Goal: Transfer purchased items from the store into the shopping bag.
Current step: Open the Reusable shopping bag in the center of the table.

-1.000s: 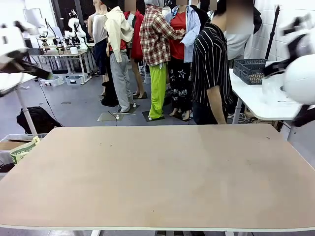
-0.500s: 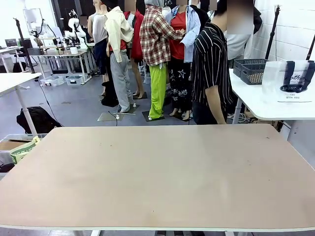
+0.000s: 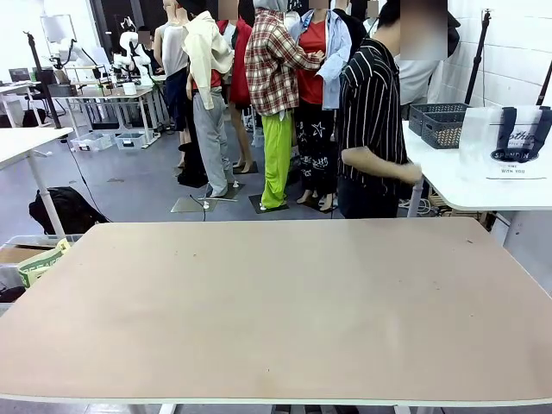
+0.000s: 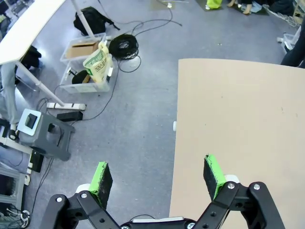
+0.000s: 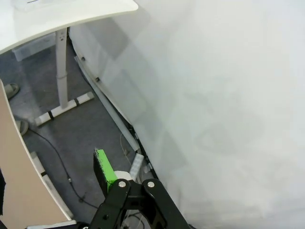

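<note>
Progress stands at nil, as far as can be judged: the tan desk (image 3: 276, 302) in front of the robot has a bare top, and none of the task's things is on it. The shopping bag (image 3: 509, 142) stands upright at about 2 o'clock in the front view, on a white side desk (image 3: 448, 188). The dark grey mesh basket (image 3: 442, 129) that serves as the store sits just beside the bag, at its 9 o'clock. The basket's inside is hidden, so I cannot tell whether the purchased items lie in it.

A person in a striped shirt (image 3: 371, 103) stands at 1 o'clock beyond the far edge. One blurred hand (image 3: 412, 175) is held out toward the side desk, near its rim.

The left end effector (image 4: 157, 175) is spread wide and holds nothing. In its wrist view one green pad (image 4: 213, 172) hangs over the tan top at 5 o'clock and the other over the grey floor at 7 o'clock, so it straddles the desk's edge. The right end effector (image 5: 119, 177) points off the desk at a white wall and the floor. Its one visible pad (image 5: 104, 167) has nothing against it, and its jaws stand wide and empty.

By my reckoning everything is left to do. Basket and bag must first come within reach of the arms, probably brought over by the person. Each item then has to be lifted out of the basket and lowered into the bag's mouth.
</note>
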`<action>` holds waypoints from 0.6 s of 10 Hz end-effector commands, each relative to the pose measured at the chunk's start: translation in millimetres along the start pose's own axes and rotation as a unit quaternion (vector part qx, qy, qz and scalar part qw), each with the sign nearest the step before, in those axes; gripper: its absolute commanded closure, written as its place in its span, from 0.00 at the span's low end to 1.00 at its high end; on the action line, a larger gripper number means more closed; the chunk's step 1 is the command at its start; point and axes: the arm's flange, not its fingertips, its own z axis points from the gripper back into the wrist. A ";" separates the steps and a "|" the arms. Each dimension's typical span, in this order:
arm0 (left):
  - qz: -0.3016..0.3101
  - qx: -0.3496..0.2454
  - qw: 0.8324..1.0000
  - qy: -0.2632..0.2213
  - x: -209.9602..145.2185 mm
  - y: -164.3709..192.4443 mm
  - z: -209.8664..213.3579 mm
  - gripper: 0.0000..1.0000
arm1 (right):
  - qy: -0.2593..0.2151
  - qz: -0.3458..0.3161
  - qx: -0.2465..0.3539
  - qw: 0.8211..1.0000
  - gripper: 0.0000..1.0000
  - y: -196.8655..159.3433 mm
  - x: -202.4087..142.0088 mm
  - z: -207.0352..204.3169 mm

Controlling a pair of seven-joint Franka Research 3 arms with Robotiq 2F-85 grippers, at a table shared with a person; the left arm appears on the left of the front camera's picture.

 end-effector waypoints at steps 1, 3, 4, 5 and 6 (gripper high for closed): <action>-0.009 0.005 1.000 0.000 -0.7 3.6 0.8 0.00 | 0.005 0.009 -0.004 1.000 0.00 1.6 0.7 3.5; -0.009 0.005 1.000 0.000 -0.7 3.6 0.8 0.00 | 0.005 0.009 -0.004 1.000 0.00 1.6 0.7 3.5; -0.009 0.005 1.000 0.000 -0.7 3.6 0.8 0.00 | 0.005 0.009 -0.004 1.000 0.00 1.6 0.7 3.5; -0.009 0.005 1.000 0.000 -0.7 3.6 0.8 0.00 | 0.005 0.009 -0.004 1.000 0.00 1.6 0.7 3.5; -0.009 0.005 1.000 0.000 -0.7 3.6 0.8 0.00 | 0.005 0.009 -0.004 1.000 0.00 1.6 0.7 3.5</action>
